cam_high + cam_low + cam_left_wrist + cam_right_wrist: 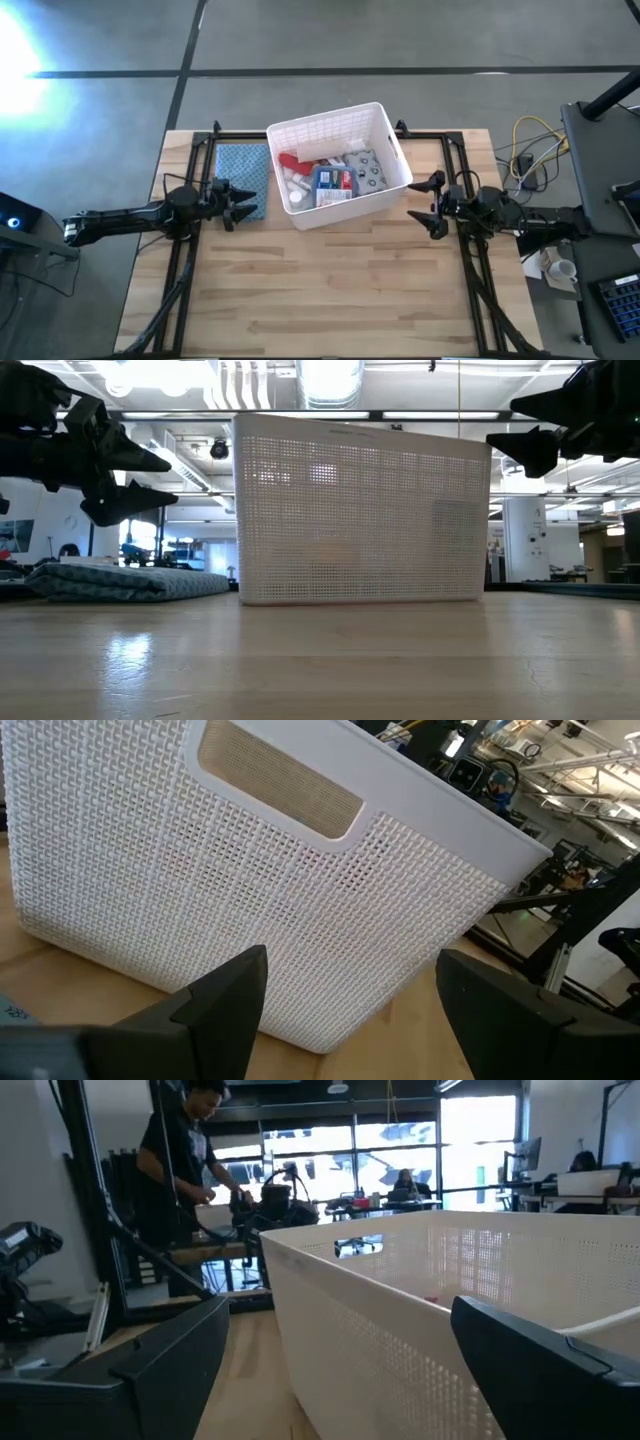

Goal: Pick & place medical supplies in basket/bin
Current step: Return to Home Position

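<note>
Pale wooden table (330, 290), with an open hall behind it. At the left, the left gripper (252, 203) hangs above the near edge of the cloth (243, 165). Its fingers are apart with nothing between them, and they point at the basket. The basket (335, 125) stands at the far middle of the table, a little askew, just beside the cloth. In it lie the supplies: a red piece (287, 160), white bottles (293, 187), a red-white-blue box (335, 180) and a grey packet (365, 168). At the right, the right gripper (430, 205) hovers near the basket's end, fingers wide apart and empty.
</note>
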Available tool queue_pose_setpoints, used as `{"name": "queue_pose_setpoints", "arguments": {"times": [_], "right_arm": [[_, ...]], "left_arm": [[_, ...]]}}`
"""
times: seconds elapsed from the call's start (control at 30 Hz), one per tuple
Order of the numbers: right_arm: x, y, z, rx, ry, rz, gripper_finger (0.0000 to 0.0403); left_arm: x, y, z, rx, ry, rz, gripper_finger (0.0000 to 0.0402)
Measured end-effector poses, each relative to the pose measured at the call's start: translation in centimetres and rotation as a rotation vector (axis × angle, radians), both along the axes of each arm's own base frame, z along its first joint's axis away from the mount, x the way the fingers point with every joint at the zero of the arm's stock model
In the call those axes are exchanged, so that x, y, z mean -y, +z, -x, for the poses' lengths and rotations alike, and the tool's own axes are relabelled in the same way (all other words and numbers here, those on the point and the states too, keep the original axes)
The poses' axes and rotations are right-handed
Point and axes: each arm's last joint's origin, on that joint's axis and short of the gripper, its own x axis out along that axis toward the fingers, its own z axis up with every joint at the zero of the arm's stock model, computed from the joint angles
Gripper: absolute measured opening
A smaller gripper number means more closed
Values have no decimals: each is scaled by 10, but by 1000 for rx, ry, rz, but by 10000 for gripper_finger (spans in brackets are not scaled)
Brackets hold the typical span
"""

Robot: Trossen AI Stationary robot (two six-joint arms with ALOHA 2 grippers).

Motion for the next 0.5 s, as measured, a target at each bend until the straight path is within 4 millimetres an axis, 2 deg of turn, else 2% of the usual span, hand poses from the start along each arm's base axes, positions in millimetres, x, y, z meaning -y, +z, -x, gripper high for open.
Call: {"name": "queue_pose_setpoints", "arguments": {"times": [0.5], "right_arm": [[0, 0, 0, -1, -1, 9, 370]], "left_arm": [[0, 0, 0, 0, 0, 0, 269]]}}
